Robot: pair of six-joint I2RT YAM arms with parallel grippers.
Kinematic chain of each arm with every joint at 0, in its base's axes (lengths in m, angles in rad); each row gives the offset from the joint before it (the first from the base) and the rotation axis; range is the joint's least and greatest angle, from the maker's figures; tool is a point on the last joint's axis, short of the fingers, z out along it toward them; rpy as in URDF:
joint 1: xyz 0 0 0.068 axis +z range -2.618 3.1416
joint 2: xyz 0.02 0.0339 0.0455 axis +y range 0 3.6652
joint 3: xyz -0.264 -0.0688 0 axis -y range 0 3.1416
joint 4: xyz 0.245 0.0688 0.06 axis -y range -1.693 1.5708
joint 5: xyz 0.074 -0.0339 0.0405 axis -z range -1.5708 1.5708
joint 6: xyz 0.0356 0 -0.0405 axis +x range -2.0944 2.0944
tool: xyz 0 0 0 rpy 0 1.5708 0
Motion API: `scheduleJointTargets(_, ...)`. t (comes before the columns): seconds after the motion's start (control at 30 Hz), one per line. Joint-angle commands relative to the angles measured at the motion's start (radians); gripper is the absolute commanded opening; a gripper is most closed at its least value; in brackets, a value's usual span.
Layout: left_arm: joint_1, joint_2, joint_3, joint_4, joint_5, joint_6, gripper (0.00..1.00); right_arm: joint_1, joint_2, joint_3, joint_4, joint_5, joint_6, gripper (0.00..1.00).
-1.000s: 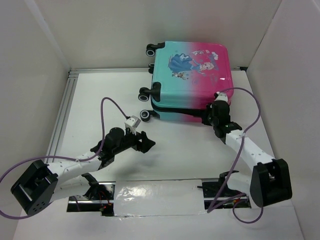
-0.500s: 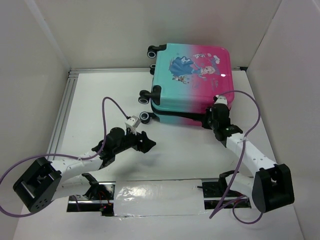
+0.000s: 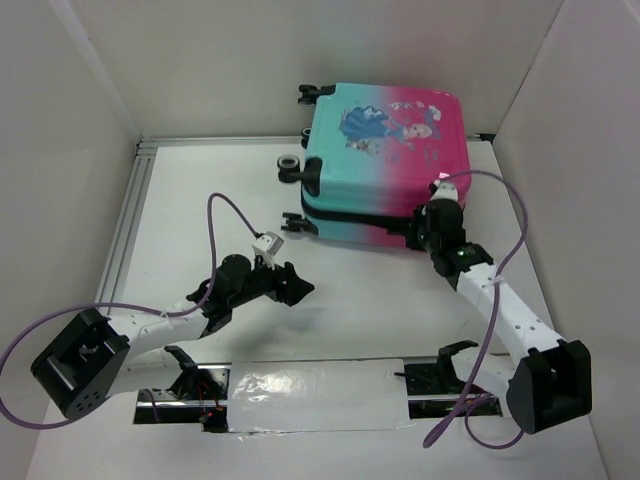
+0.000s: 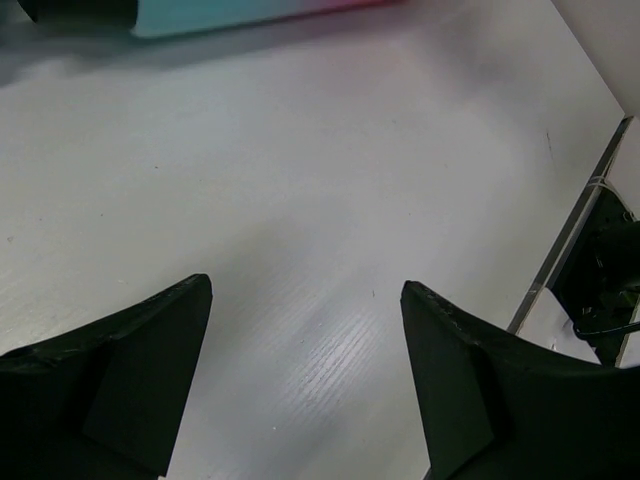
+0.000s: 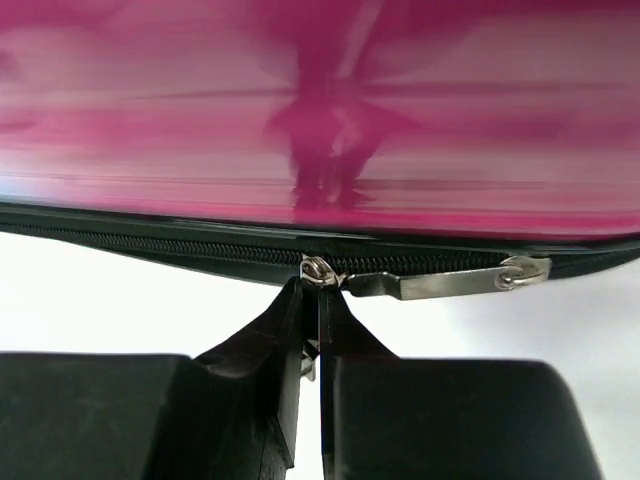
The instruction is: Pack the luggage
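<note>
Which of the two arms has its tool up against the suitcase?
The right arm's tool, fingers closed at the zipper on the pink end of the luggage. The left tool stands open over the table, apart from the luggage.

A white table (image 3: 360,300) carries a pink-and-teal suitcase (image 3: 385,150), printed face up. Far left of the suitcase a metal rail (image 3: 130,215) edges the table. Well in front of the suitcase lies a silver strip (image 3: 315,385).

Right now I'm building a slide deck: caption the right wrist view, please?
Right pincer shut on the pink suitcase's zipper slider, a metal pull tab lying flat beside it.
</note>
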Motion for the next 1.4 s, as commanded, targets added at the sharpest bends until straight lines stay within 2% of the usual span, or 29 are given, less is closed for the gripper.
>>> scheduleJointTargets(0.0, 0.003, 0.009, 0.000, 0.055, 0.026, -0.010, 0.89, 0.003, -0.046, -0.175, 0.126, 0.009, 0.114, 0.00)
scheduleJointTargets(0.07, 0.003, -0.002, 0.000, 0.055, 0.026, 0.000, 0.89, 0.013, -0.058, -0.216, 0.126, 0.009, 0.143, 0.01)
scheduleJointTargets(0.13, 0.003, -0.002, 0.000, 0.044, 0.026, 0.000, 0.89, 0.023, -0.110, -0.215, 0.082, 0.000, 0.143, 0.13)
scheduleJointTargets(0.17, 0.003, -0.013, 0.000, 0.044, 0.026, 0.000, 0.89, 0.034, -0.130, -0.197, 0.061, 0.000, 0.143, 0.22)
scheduleJointTargets(0.2, 0.003, -0.013, 0.000, 0.044, 0.017, 0.000, 0.89, 0.034, -0.162, -0.143, 0.040, -0.050, 0.143, 0.49)
scheduleJointTargets(0.23, 0.003, -0.013, 0.000, 0.044, 0.017, 0.000, 0.89, 0.034, -0.174, -0.114, 0.006, -0.081, 0.104, 0.63)
scheduleJointTargets(0.33, 0.003, -0.013, 0.000, 0.055, 0.017, -0.011, 0.89, 0.059, -0.208, -0.010, -0.023, -0.204, 0.033, 0.89)
scheduleJointTargets(0.37, 0.003, -0.002, 0.000, 0.055, 0.017, -0.011, 0.89, 0.071, -0.217, 0.006, -0.023, -0.231, 0.022, 0.92)
scheduleJointTargets(0.47, 0.003, 0.019, 0.009, 0.064, 0.027, -0.011, 0.89, 0.092, -0.248, 0.026, -0.012, -0.262, 0.022, 0.95)
scheduleJointTargets(0.6, 0.003, 0.019, 0.009, 0.064, 0.027, -0.022, 0.89, 0.092, -0.260, 0.001, -0.034, -0.178, 0.033, 0.95)
scheduleJointTargets(0.83, 0.003, -0.004, 0.009, 0.032, 0.018, -0.013, 0.89, 0.092, -0.250, -0.028, -0.046, -0.124, 0.060, 0.96)
scheduleJointTargets(1.0, 0.003, -0.092, 0.046, -0.137, -0.025, -0.003, 0.90, 0.092, -0.260, 0.009, -0.084, -0.115, 0.051, 1.00)
scheduleJointTargets(1.17, 0.013, -0.292, 0.081, -0.367, -0.149, 0.006, 0.92, 0.102, -0.409, 0.006, -0.134, -0.025, 0.085, 1.00)
scheduleJointTargets(1.23, 0.022, -0.388, 0.120, -0.448, -0.180, 0.035, 0.99, 0.102, -0.452, -0.017, -0.163, 0.005, 0.105, 1.00)
scheduleJointTargets(1.37, 0.031, -0.494, 0.205, -0.658, -0.269, 0.032, 0.99, 0.102, -0.570, -0.095, -0.175, 0.000, 0.142, 1.00)
